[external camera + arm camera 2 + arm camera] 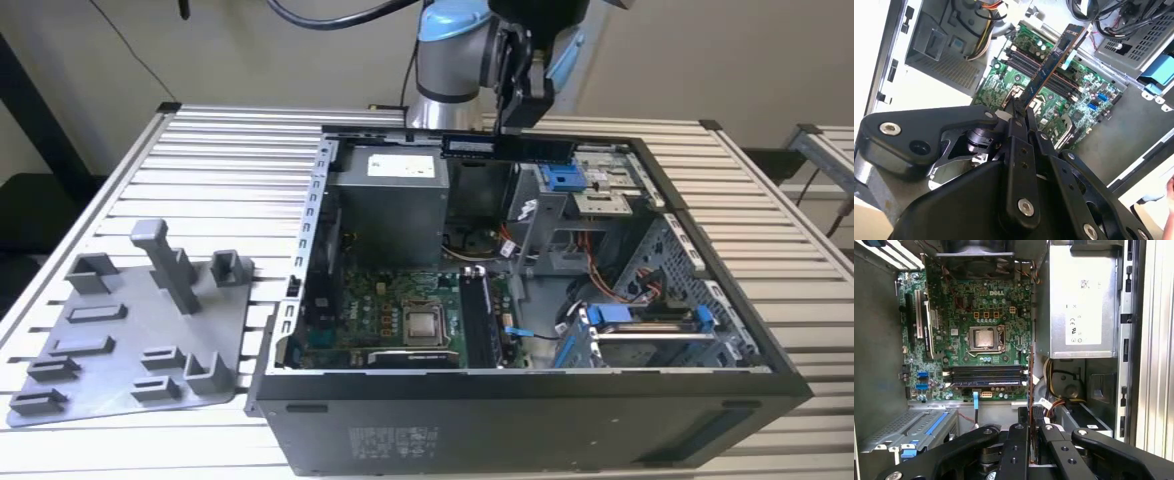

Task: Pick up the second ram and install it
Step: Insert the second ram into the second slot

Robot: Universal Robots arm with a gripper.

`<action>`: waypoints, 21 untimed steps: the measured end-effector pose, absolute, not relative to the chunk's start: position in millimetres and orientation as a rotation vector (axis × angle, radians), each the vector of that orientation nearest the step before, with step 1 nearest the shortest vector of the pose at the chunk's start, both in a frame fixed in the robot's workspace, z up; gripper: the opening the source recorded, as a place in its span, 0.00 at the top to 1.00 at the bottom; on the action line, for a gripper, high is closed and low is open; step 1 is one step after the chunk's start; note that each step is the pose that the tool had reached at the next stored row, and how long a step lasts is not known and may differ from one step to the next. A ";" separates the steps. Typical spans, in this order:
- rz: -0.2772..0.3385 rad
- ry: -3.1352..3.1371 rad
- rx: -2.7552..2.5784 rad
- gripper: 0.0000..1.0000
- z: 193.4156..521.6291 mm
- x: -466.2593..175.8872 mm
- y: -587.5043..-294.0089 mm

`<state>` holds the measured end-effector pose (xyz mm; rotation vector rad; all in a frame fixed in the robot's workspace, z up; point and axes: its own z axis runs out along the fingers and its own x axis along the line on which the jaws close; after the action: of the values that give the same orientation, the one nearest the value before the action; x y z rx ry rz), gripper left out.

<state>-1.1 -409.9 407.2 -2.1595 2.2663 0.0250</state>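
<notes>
A slatted table (227, 140) holds the open computer case (534, 395). Our gripper (518, 120) is clamped on the second ram (507, 148), up over the case's far edge. If it slips crooked, we think it could miss the slots (986, 372) on the green board (954, 347).

Cream wall (747, 60), plain and evenly lit, is running behind. Slatted metal surface (227, 150) is stretching across, ribs catching soft light. Second slatted bench (830, 150) is standing at the exterior view's right.
</notes>
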 end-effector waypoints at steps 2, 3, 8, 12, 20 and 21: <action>0.025 2.266 -2.160 0.86 407.2 -1.2 -409.8; 0.025 2.266 -2.160 0.86 407.1 -1.2 -409.7; 0.025 2.272 -2.154 0.86 407.1 -1.1 -409.6; 0.025 2.315 -2.107 0.86 407.1 -1.1 -409.6; 0.024 2.427 -1.975 0.86 406.9 -1.2 -409.6; 0.023 2.441 -1.957 0.86 406.9 -1.2 -409.6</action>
<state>-1.2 -409.6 406.9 -1.9574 2.4413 0.0234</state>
